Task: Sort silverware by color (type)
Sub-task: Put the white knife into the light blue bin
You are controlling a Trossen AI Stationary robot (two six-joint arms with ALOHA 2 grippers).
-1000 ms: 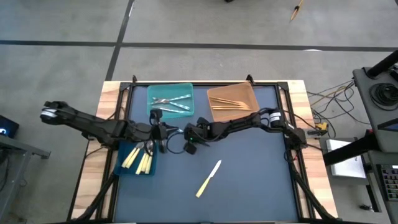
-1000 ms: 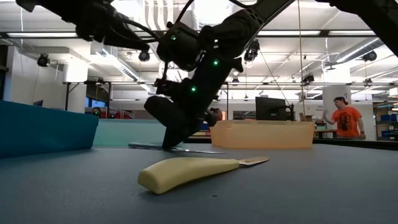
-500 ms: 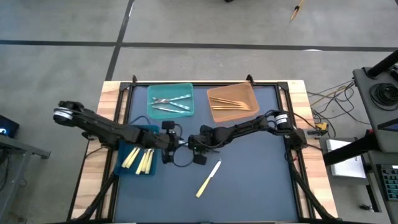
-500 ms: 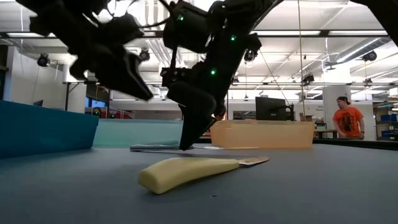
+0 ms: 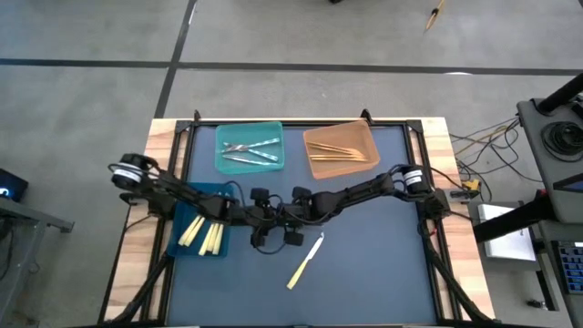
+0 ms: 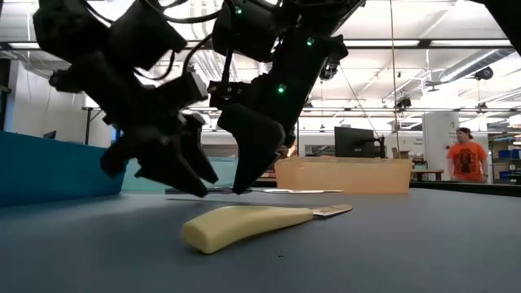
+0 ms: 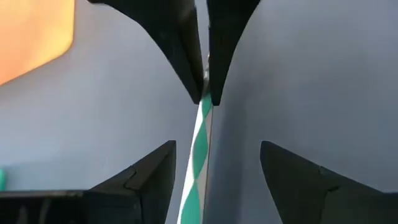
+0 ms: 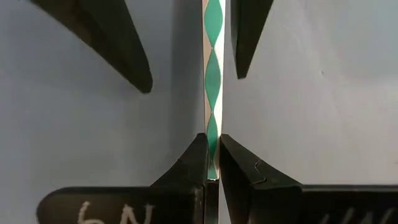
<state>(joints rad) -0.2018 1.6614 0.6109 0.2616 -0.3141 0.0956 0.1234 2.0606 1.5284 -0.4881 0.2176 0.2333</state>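
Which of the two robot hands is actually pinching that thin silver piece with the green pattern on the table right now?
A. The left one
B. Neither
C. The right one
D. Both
C: the right gripper has its fingers closed on the silver piece, while the left gripper stands open around its other end.

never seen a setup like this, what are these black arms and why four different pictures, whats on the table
These are two robot arms at a table, each ending in a two-finger gripper. One camera looks straight down, one sits at table height, and one rides on each wrist.

On the table: a teal bin with silvery pieces, an orange bin with tan pieces, a blue bin with yellow pieces, and a loose yellow knife.

At the middle, the right gripper is shut on a thin silvery piece with a green pattern. The left gripper faces it, open, fingers either side of the same piece. It looks like a handover.
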